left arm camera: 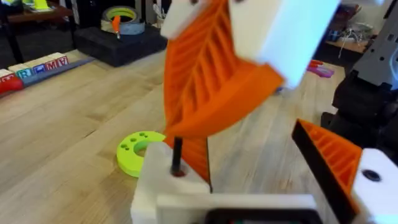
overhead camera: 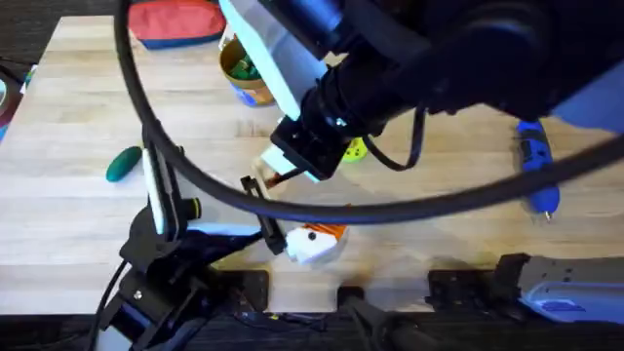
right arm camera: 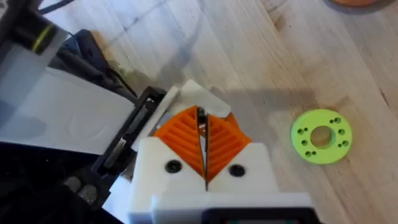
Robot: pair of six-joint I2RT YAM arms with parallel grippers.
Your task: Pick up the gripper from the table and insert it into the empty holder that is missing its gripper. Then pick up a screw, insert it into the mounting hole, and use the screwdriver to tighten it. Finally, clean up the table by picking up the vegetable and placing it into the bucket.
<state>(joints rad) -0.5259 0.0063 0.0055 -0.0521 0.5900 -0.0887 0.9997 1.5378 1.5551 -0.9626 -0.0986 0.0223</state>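
Right wrist view: right gripper point(right arm camera: 202, 158) jaws pinched tight on a thin screw point(right arm camera: 201, 121), poised over the mounting hole in a finger of the left gripper point(left arm camera: 249, 180), its jaws spread. If it tilts, it'll miss the hole or drop. Vegetable point(overhead camera: 123, 164) and screwdriver point(overhead camera: 535, 166) wait farther off.

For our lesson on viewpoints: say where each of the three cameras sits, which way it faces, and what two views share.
Overhead: above the arm bases, looking down and forward over the table; both arms show.
Left wrist: low, looking across the table; left gripper at the edge, right gripper ahead.
Right wrist: looking down; right gripper shut on a screw.
Shared: both wrist views show the lime disc.
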